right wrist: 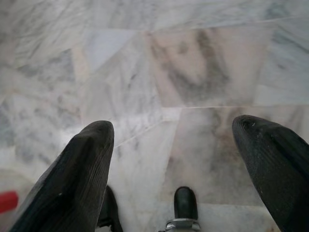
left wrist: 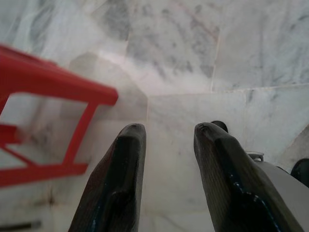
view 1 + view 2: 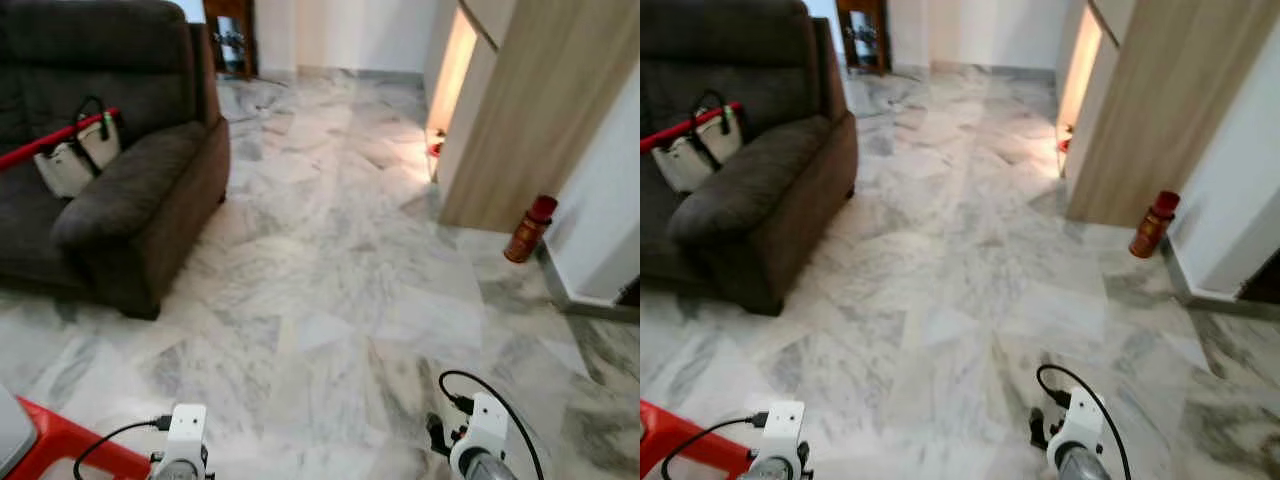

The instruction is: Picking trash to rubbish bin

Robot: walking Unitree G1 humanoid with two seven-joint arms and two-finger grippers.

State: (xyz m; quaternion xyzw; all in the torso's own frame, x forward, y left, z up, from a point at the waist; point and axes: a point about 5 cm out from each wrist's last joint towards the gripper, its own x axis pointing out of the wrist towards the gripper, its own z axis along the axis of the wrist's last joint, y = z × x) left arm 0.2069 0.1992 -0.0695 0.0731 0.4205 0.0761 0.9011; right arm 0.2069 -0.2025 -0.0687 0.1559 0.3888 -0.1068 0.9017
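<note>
Likeliest trash: red-capped bottle (image 3: pixel 529 228) standing upright on the marble floor (image 3: pixel 330 290), beside the wooden cabinet (image 3: pixel 540 110) and well ahead on robot's right. Bin not identifiable. Right gripper (image 1: pixel 174 145) hangs low, fingers wide, empty. Left gripper (image 2: pixel 166 159) narrow gap, empty, near red stool (image 2: pixel 43 87). Walk closer, square up, then grab mid-body.

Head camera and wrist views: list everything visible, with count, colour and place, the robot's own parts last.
Sofa: one, dark brown, far left.
Handbag: one, white with black handles, on the sofa seat.
Stick-like object: one, red, at the handbag.
Bottle: one, orange-brown with red cap, on the floor by the right wall.
Wooden panel: one, light brown, right.
Stool: one, red, near left.
Floor: grey-white marble.
Left hand: open, above floor.
Right hand: open, above floor.
</note>
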